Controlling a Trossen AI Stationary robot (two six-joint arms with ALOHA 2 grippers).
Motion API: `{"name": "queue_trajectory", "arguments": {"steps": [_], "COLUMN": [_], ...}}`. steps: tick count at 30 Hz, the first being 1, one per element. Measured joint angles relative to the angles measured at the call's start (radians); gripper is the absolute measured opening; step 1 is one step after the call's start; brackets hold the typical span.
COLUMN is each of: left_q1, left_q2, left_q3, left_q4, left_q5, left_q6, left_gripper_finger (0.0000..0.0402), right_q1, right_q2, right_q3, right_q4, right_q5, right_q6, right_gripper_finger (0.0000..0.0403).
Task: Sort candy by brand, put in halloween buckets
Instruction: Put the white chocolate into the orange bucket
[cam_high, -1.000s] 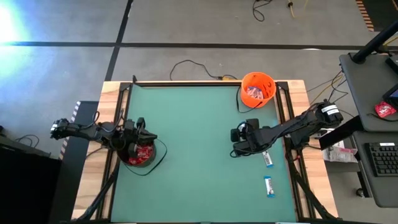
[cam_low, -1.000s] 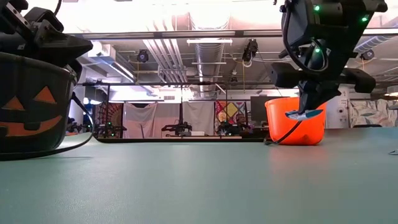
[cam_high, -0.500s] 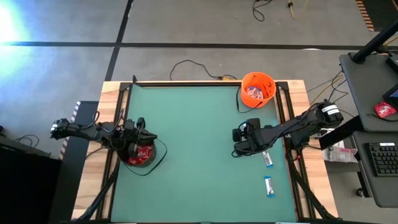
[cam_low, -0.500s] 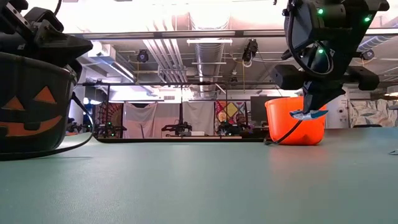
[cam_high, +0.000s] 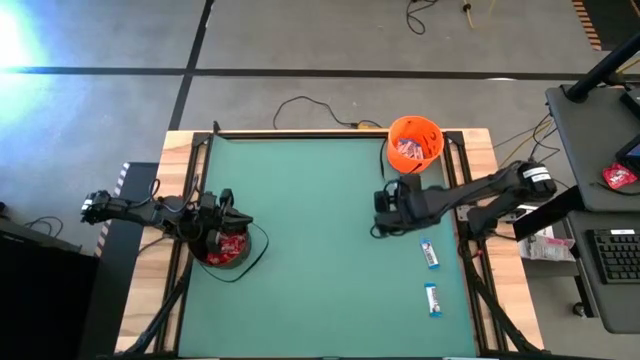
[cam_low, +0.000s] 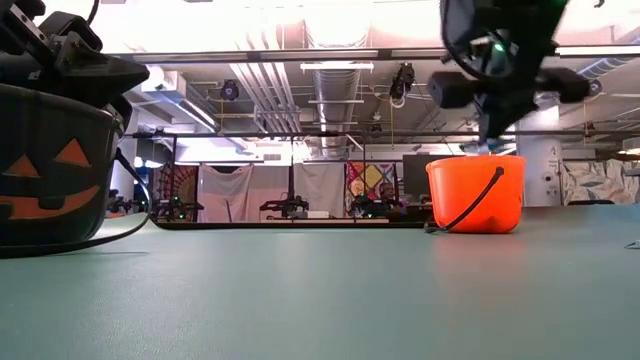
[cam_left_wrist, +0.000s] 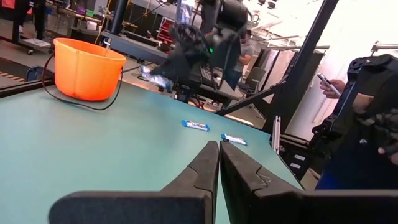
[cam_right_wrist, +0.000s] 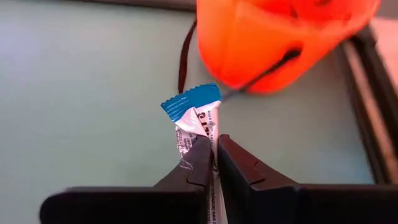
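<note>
I see the right gripper (cam_right_wrist: 213, 163) has risen and swung closer to the bright orange plastic bucket (cam_high: 415, 143), its fingers pinched tight on a slim white bar with a crimped blue end (cam_right_wrist: 195, 116). My left gripper (cam_left_wrist: 219, 163), fingers together and empty, sits over the black pumpkin-face pail (cam_high: 226, 247), far across the table from that orange bucket.

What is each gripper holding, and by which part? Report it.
The right gripper pinches a white-and-blue candy bar around its middle, the blue crimped end sticking out past the fingertips, near the orange bucket. The left gripper, over the black bucket, is shut and holds nothing.
</note>
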Motion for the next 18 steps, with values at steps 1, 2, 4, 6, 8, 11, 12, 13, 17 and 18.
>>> {"name": "queue_trajectory", "arguments": {"steps": [1, 2, 4, 6, 8, 11, 12, 13, 17, 18], "left_q1": [0.0, 0.0, 0.0, 0.0, 0.0, 0.0, 0.0, 0.0, 0.0, 0.0], "left_q2": [0.0, 0.0, 0.0, 0.0, 0.0, 0.0, 0.0, 0.0, 0.0, 0.0], "left_q3": [0.0, 0.0, 0.0, 0.0, 0.0, 0.0, 0.0, 0.0, 0.0, 0.0], "left_q4": [0.0, 0.0, 0.0, 0.0, 0.0, 0.0, 0.0, 0.0, 0.0, 0.0], "left_q5": [0.0, 0.0, 0.0, 0.0, 0.0, 0.0, 0.0, 0.0, 0.0, 0.0], "left_q6": [0.0, 0.0, 0.0, 0.0, 0.0, 0.0, 0.0, 0.0, 0.0, 0.0], "left_gripper_finger": [0.0, 0.0, 0.0, 0.0, 0.0, 0.0, 0.0, 0.0, 0.0, 0.0], "right_q1": [-0.017, -0.034, -0.071, -0.111, -0.154, -0.223, -0.246, -0.27, -0.378, -0.41], "right_q2": [0.0, 0.0, 0.0, 0.0, 0.0, 0.0, 0.0, 0.0, 0.0, 0.0], "right_q3": [0.026, 0.054, 0.106, 0.157, 0.197, 0.239, 0.25, 0.259, 0.279, 0.282], "right_q4": [-0.019, -0.035, -0.057, -0.069, -0.072, -0.072, -0.072, -0.072, -0.063, -0.06], "right_q5": [0.014, 0.03, 0.062, 0.08, 0.088, 0.087, 0.087, 0.087, 0.085, 0.082], "right_q6": [-0.027, -0.057, -0.108, -0.154, -0.19, -0.234, -0.253, -0.273, -0.361, -0.383], "right_gripper_finger": [0.0013, 0.0011, 0.001, 0.0009, 0.0009, 0.0009, 0.0009, 0.0009, 0.0009, 0.0009]}}
